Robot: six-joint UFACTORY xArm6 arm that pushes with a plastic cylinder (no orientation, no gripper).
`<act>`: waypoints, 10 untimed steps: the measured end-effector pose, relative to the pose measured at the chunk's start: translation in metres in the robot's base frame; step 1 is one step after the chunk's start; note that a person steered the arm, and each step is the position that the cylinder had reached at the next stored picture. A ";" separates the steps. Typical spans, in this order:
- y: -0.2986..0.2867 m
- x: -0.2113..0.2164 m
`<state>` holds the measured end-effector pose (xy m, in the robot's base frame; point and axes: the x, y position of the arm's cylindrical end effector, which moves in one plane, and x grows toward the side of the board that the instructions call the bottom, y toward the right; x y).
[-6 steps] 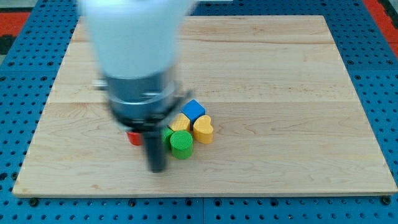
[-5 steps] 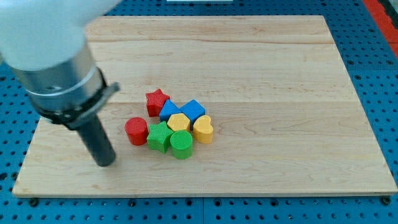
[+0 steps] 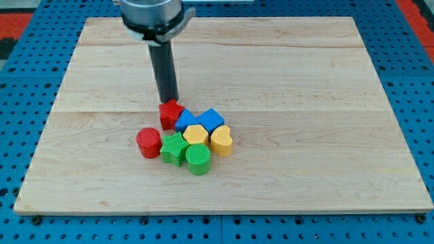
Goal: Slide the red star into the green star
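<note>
My tip (image 3: pixel 169 100) touching red star (image 3: pixel 171 112) — top side

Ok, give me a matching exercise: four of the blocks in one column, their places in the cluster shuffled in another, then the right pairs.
Blocks:
1. red star
2. red cylinder
3. green cylinder
4. yellow heart

Places:
A. at the cluster's right end in the view
B. at the cluster's top, right below my tip
C. lowest in the view, beside the green star
D. at the cluster's left end in the view

Pairs: 1-B, 2-D, 3-C, 4-A
</note>
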<state>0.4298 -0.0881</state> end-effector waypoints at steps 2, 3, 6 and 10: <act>-0.014 0.017; -0.013 0.034; 0.078 0.019; 0.136 0.092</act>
